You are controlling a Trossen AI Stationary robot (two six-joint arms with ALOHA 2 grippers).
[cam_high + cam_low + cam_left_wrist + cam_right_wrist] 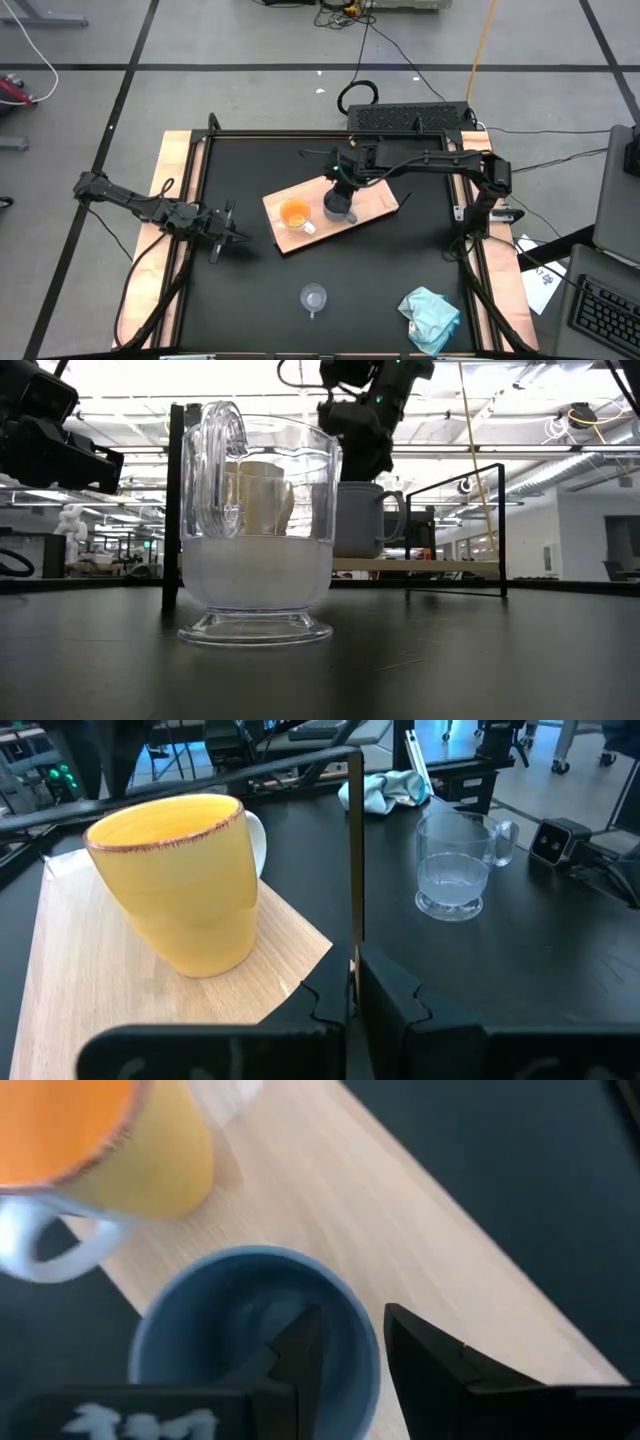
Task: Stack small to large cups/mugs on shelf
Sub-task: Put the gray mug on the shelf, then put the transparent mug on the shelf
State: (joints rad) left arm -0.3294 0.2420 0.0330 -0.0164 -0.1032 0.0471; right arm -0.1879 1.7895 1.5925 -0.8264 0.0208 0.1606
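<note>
Orange mug (294, 213) and blue-grey mug (338, 205) on wooden shelf (378, 203), unstacked; right gripper (350, 1342) pinches blue-grey mug's rim; glass cup (314, 297) remains on table

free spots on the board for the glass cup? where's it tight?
Bare wood on the board right of the blue mug, and a strip at its left end beyond the orange mug. It is tight between the mugs, with the right pincer on the blue mug's rim. The glass cup stands on open tabletop; left pincer waits left.
</note>
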